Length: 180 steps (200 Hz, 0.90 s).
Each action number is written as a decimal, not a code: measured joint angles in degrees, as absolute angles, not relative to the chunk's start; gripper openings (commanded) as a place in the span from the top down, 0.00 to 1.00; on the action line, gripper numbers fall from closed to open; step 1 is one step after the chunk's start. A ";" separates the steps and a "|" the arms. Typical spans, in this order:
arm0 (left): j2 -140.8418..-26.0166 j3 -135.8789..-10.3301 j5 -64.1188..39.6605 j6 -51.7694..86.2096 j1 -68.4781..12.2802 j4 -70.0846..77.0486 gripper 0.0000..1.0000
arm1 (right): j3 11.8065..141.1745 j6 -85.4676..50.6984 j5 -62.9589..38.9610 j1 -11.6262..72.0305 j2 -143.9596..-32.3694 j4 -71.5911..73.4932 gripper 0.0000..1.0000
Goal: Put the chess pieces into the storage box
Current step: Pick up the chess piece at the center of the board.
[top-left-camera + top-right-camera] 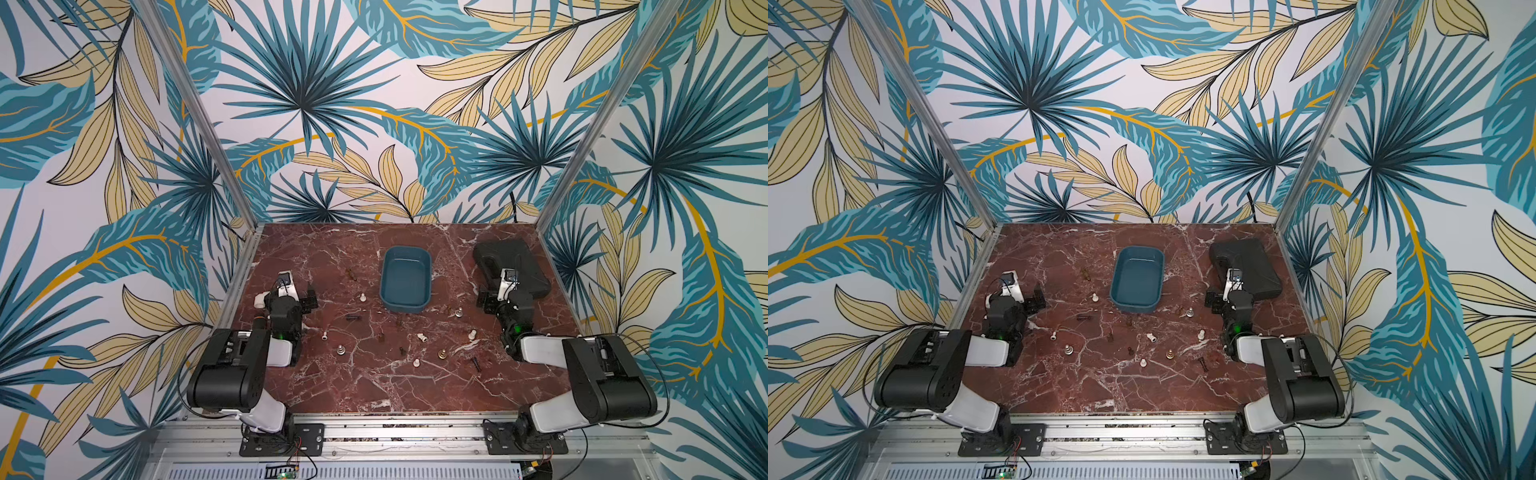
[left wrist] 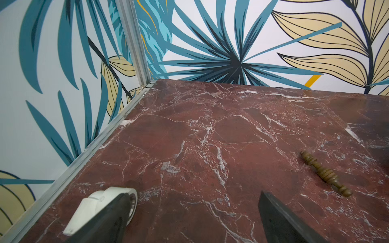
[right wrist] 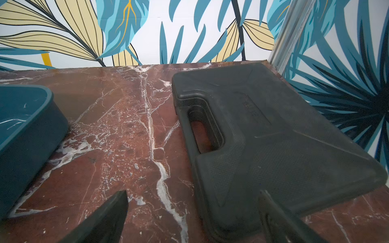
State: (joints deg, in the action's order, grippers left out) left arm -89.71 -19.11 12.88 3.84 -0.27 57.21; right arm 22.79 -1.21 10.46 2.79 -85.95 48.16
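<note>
– Left wrist view gives us the left gripper (image 2: pixel 193 195) with its fingers spread wide and nothing between them. A brown piece (image 2: pixel 325 174) lies on its side near one finger, and a white pipe elbow (image 2: pixel 101 202) sits by the other.

– And our right gripper (image 3: pixel 193 192)?

– Much the same: fingers wide apart, empty, facing bare marble with a black case (image 3: pixel 273 126) beside it.

– So where do we stand with the box (image 1: pixel 405 276)?

– In both top views it sits toward the back middle of the table (image 1: pixel 374 386), and we see nothing inside it.

– Then the chess pieces (image 1: pixel 422 337) are all left to do?

– As far as we can tell, yes. They are scattered over the table in front of the box and to both sides. A white piece (image 1: pixel 363 297) stands just beside the box on our left arm's side, and a silvery piece (image 1: pixel 459 311) stands near it on the right arm's side. A brass piece (image 1: pixel 442 354) and a black piece (image 1: pixel 476 363) are further forward. Some stand, some lie flat.

– So we judge the job not begun, with every piece yet to be picked up and dropped in.
</note>
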 measured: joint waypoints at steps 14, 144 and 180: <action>-89.71 -19.11 12.88 3.84 -0.27 57.21 0.00 | 22.79 -1.21 10.46 2.79 -85.95 48.16 0.00; -89.47 -19.11 12.82 3.68 -0.27 57.06 0.00 | 22.90 -0.95 10.52 2.79 -85.67 47.59 0.02; -78.46 -19.84 14.44 2.76 -1.41 48.34 0.00 | 30.41 -2.26 11.11 2.98 -75.42 30.57 0.12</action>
